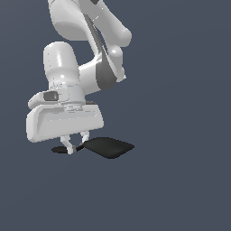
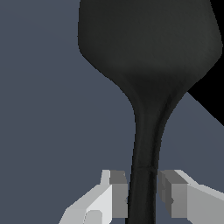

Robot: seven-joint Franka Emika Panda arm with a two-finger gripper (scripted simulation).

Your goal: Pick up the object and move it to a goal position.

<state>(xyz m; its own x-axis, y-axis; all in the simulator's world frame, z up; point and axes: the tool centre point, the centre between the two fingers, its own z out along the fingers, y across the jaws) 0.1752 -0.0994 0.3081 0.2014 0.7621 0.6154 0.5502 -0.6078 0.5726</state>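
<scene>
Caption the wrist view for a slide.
Tool straddling the black spatula handle, a finger on each side.

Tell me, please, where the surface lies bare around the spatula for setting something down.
Bare surface spreads beyond the spatula blade toward the exterior view's right and in front of it. It is crowded at the handle, which the end effector straddles.

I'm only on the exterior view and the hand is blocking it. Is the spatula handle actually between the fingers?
Observer: Yes. In the wrist view the handle of the spatula runs between the two fingers of the gripper, roughly centred.
Operator: Are they clamped on it yet?
Observer: Can't tell. Both pads sit very close to the handle, but contact isn't clear.
Operator: Where along the handle?
Observer: On the straight part, short of where it flares into the blade.
</scene>
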